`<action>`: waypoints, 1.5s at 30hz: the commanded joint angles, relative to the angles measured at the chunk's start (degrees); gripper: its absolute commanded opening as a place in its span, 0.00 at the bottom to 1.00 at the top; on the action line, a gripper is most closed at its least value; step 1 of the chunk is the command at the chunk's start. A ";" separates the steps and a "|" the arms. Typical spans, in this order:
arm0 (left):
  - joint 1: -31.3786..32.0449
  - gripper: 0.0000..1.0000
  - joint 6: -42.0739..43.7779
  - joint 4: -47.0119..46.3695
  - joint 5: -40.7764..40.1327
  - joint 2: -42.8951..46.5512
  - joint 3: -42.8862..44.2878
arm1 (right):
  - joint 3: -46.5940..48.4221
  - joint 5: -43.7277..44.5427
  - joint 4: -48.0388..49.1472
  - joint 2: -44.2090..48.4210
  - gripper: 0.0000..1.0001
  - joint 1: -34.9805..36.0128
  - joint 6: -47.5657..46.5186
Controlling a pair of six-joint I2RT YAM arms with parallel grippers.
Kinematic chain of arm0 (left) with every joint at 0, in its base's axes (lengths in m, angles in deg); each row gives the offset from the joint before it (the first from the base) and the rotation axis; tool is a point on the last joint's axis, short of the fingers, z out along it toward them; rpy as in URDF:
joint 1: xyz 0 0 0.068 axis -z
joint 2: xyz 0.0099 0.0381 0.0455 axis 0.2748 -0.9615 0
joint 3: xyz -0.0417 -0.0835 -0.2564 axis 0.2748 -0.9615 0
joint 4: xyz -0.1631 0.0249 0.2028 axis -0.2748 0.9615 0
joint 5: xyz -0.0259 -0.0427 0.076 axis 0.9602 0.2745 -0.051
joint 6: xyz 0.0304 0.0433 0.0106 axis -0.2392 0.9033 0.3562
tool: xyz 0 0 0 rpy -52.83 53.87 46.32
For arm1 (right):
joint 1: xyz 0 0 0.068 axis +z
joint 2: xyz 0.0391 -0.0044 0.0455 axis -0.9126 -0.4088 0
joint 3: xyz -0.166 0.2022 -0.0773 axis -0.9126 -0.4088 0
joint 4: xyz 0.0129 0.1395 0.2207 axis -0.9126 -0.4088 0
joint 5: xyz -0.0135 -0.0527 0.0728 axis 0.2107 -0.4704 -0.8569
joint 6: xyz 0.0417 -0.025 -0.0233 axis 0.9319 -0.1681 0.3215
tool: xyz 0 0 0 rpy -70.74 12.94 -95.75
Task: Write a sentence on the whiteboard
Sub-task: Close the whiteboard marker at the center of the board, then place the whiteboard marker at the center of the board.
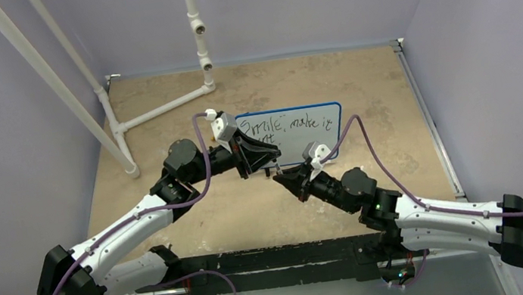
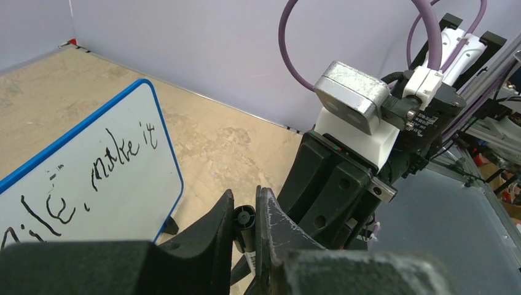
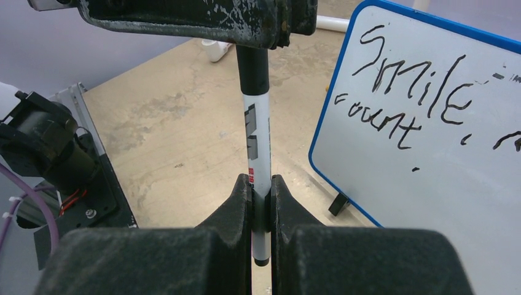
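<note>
The whiteboard (image 1: 322, 138) stands upright mid-table on black feet. The sentence (image 1: 287, 124) reads "Smile, make it" over "count" across the two wrist views (image 3: 424, 92); only part of it shows in each. Both grippers meet just in front of the board's lower left. My left gripper (image 1: 271, 165) (image 2: 244, 200) is shut on the black cap end of a marker (image 2: 244, 218). My right gripper (image 1: 283, 177) (image 3: 260, 184) is shut on the white barrel of the same marker (image 3: 257, 132) near its rear end. The board (image 3: 442, 172) is beside the marker, not touching it.
A white PVC pipe frame (image 1: 162, 111) stands at the back left. Purple-grey walls enclose the tan table (image 1: 372, 79) on three sides. A black base rail (image 1: 258, 261) runs along the near edge between the arm bases.
</note>
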 commanded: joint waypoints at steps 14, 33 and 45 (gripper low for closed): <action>-5.56 0.51 0.46 27.19 -23.23 -0.30 17.46 | 7.71 0.51 -8.44 10.69 0.00 -2.09 13.38; -22.44 0.74 3.01 33.36 -33.44 0.89 14.56 | 8.53 -2.31 -32.71 -11.76 0.09 -2.14 29.49; -22.55 0.76 6.27 34.45 -37.23 1.75 12.85 | 11.49 3.90 -33.00 -14.03 0.72 -2.22 29.30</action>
